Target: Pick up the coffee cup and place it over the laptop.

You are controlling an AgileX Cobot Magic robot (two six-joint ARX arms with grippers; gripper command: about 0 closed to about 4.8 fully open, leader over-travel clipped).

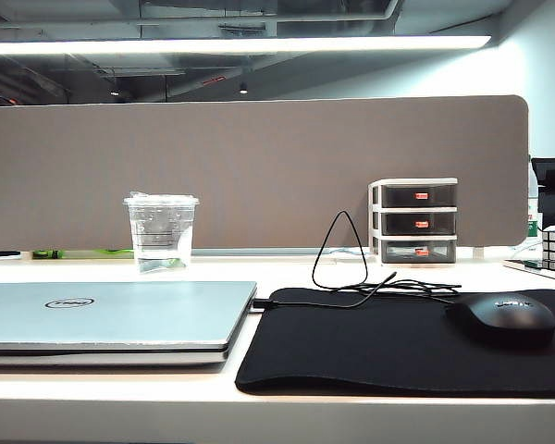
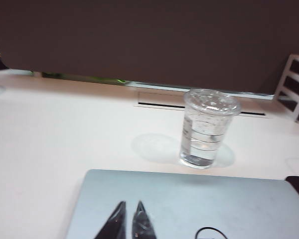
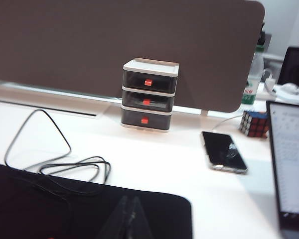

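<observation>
1. Clear, glossy, tapered plastic coffee cup [image 1: 161,231] with flat lid
2. Slim silver-grey laptop [image 1: 111,314], smooth brushed-metal look
3. Black mouse pad [image 1: 370,347], matt cloth
4. Black mouse [image 1: 501,319], smooth satin plastic

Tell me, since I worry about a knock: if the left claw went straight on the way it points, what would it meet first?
Probably the coffee cup, standing just beyond the closed laptop; the shut left claw aims slightly to one side of it, so it might miss.

Office: desk partition [image 1: 259,166], laptop [image 1: 111,314], mouse [image 1: 501,319], drawer organizer [image 1: 414,222].
</observation>
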